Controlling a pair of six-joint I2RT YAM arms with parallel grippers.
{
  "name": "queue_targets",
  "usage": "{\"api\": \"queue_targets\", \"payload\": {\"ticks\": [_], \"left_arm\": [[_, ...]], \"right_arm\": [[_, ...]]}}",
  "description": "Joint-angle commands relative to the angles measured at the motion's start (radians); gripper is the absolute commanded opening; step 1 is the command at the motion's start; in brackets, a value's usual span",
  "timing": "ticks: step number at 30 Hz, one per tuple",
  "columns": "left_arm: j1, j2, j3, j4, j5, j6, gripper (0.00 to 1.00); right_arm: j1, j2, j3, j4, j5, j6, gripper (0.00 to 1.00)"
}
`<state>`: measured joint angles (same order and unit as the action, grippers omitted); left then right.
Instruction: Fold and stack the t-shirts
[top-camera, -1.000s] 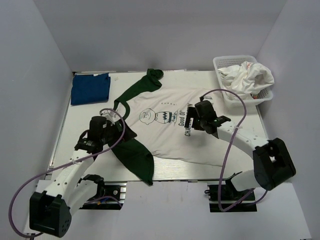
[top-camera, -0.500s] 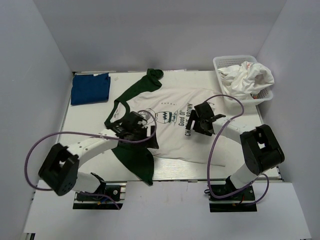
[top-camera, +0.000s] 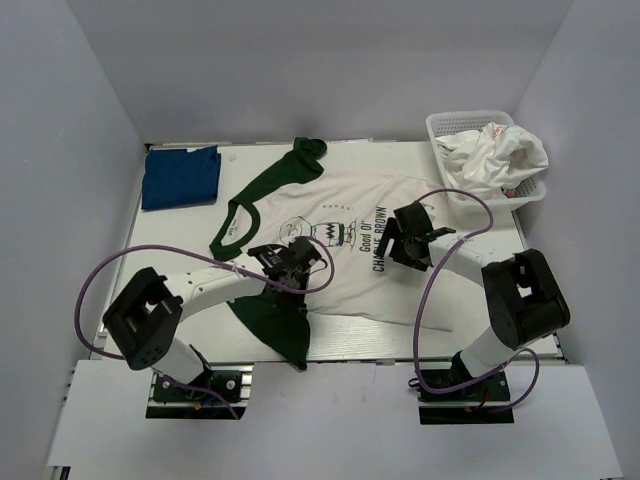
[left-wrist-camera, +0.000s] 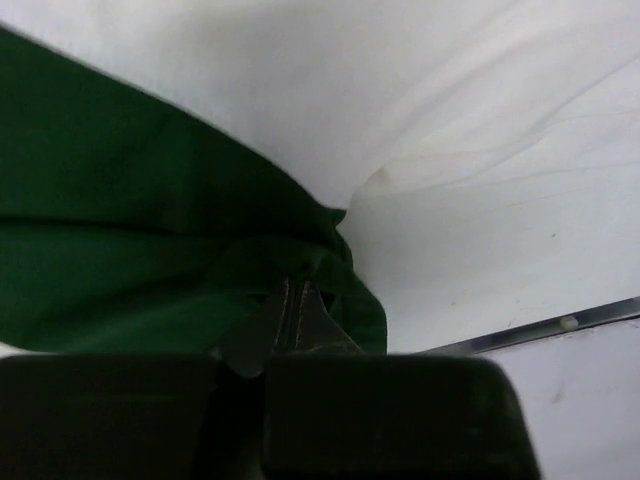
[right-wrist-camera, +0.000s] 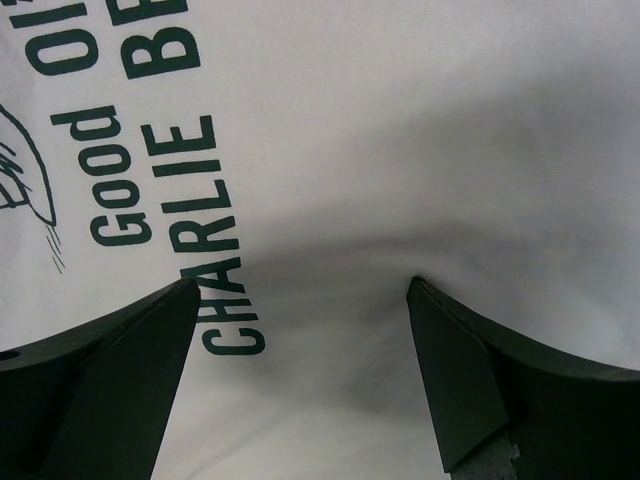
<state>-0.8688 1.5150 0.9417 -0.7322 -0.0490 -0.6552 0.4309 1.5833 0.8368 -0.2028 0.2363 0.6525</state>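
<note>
Two claws: I am working with my left claw (top-camera: 296, 260) and my right claw (top-camera: 404, 246), both down on one garment in the middle of the bench (top-camera: 165, 240).
Left claw: its tips (left-wrist-camera: 292, 300) are pressing together and pinching a pucker of dark green cloth, right where the green is meeting the white body.
Right claw: it (right-wrist-camera: 305, 290) is standing wide apart, gripping nothing, with both fingers (right-wrist-camera: 140, 350) hanging just over white cloth beside the green lettering (right-wrist-camera: 150, 200).
Green-sleeved t-shirt: the green-sleeved t-shirt (top-camera: 350, 290) is lying spread across the bench, print side up, collar (top-camera: 232, 225) pointing left and hem pointing right.
Near sleeve: the near sleeve (top-camera: 275, 320) is running toward the near edge of the bench, just beside my left claw.
Far sleeve: the far sleeve (top-camera: 295, 165) is stretching toward the far edge, its tip crumpled.
Face print: the cartoon face (top-camera: 305, 232) is showing between the collar and the lettering.
Dark blue t-shirt: the dark blue t-shirt (top-camera: 180, 177) is sitting folded in the far left corner, well apart from both claws.
White t-shirts: the white t-shirts (top-camera: 495, 155) are bulging, crumpled, out of the basket (top-camera: 440, 125) in the far right corner.
Cables: purple cables (top-camera: 100, 290) are looping along both of my arms.
</note>
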Motion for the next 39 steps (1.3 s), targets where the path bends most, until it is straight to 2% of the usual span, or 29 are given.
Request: {"api": "queue_targets", "payload": {"ticks": [1, 5, 9, 15, 16, 20, 24, 26, 27, 29, 30, 31, 35, 38, 39], "left_arm": [[-0.032, -0.064, 0.034, -0.088, -0.064, -0.052, 0.0], [-0.042, -0.241, -0.029, -0.14, -0.075, -0.124, 0.0], [-0.042, -0.406, -0.147, -0.33, -0.084, -0.317, 0.0], [-0.042, -0.604, -0.264, -0.516, 0.006, -0.512, 0.0], [-0.051, -0.659, -0.264, -0.535, 0.023, -0.536, 0.06], [-0.052, -0.728, -0.273, -0.555, 0.105, -0.558, 0.17], [-0.052, -0.727, -0.273, -0.566, 0.121, -0.558, 0.22], [-0.052, -0.713, -0.238, -0.578, 0.088, -0.548, 0.29], [-0.052, -0.702, -0.227, -0.578, 0.087, -0.537, 0.29], [-0.052, -0.659, -0.187, -0.611, 0.078, -0.514, 0.39], [-0.052, -0.645, -0.172, -0.625, 0.061, -0.503, 0.71], [-0.052, -0.633, -0.141, -0.641, 0.028, -0.503, 1.0], [-0.052, -0.57, -0.067, -0.647, -0.113, -0.482, 1.0], [-0.038, -0.547, -0.049, -0.453, -0.239, -0.388, 1.0], [-0.026, -0.547, -0.049, -0.329, -0.312, -0.327, 1.0]], "right_arm": [[-0.02, -0.017, -0.024, -0.026, 0.034, 0.01, 0.9], [-0.024, -0.025, -0.028, -0.018, 0.029, 0.013, 0.9], [-0.029, -0.025, -0.03, -0.017, 0.026, 0.016, 0.9], [-0.034, -0.014, -0.024, -0.026, 0.023, 0.013, 0.9], [-0.034, -0.014, -0.024, -0.029, 0.021, 0.012, 0.9], [-0.034, -0.023, -0.028, -0.008, 0.024, -0.002, 0.9], [-0.035, -0.055, -0.039, 0.005, 0.037, -0.01, 0.9], [-0.034, -0.065, -0.045, 0.014, 0.037, -0.01, 0.9], [-0.034, -0.069, -0.05, 0.017, 0.041, -0.014, 0.9], [-0.035, -0.081, -0.044, 0.014, 0.047, -0.024, 0.9], [-0.032, -0.086, -0.041, 0.014, 0.047, -0.027, 0.9], [-0.031, -0.088, -0.039, 0.014, 0.044, -0.031, 0.9], [-0.032, -0.111, -0.038, 0.022, 0.044, -0.042, 0.9], [-0.034, -0.106, -0.01, 0.019, 0.037, -0.057, 0.9], [-0.032, -0.1, 0.005, 0.011, 0.032, -0.063, 0.9]]}}
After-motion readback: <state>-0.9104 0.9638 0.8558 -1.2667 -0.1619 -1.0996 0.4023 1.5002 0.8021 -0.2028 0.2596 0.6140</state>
